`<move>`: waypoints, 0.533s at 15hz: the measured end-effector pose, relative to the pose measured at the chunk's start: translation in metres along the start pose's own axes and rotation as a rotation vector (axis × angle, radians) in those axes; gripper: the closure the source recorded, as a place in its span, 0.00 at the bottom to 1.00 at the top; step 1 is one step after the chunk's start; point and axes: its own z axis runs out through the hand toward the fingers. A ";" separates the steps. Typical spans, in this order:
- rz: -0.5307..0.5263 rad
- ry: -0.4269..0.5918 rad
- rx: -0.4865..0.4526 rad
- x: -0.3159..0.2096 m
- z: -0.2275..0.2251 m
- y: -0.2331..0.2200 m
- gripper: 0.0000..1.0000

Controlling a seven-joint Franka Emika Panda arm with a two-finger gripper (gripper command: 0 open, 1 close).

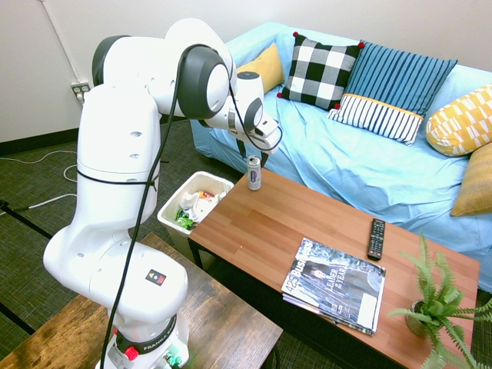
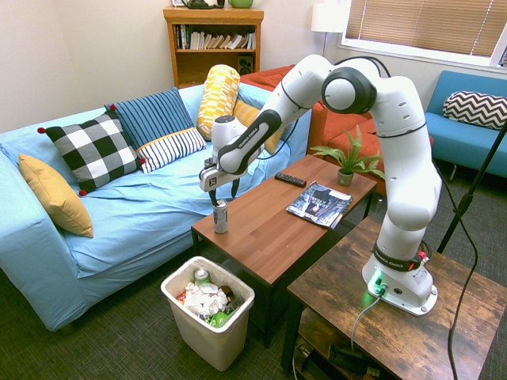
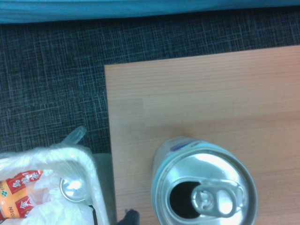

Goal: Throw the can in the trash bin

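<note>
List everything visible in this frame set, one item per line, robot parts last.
can: one, silver-grey, upright at coffee table corner
trash bin: one, off-white, on floor below that corner, holds paper and scraps
coffee table: one, reddish wood
magazine: one, on table
remote: one, black, on table
plant: one, green, potted, table's far end
sofa: one, light blue, with cushions
gripper: one, open, above the can

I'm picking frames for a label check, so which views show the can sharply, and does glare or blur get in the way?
Wrist view: the can top is sharp enough to show tab and opening, with bright glare on the lid; only a bit of side print visible. First exterior view: the can is small, its markings unreadable. Second exterior view: the can is likewise small under the claw, evenly lit.
</note>
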 end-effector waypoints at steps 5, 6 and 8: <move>0.002 -0.022 -0.028 0.002 0.022 -0.004 0.00; 0.000 -0.023 -0.030 0.002 0.025 -0.005 0.00; -0.005 -0.022 -0.028 0.003 0.027 -0.008 1.00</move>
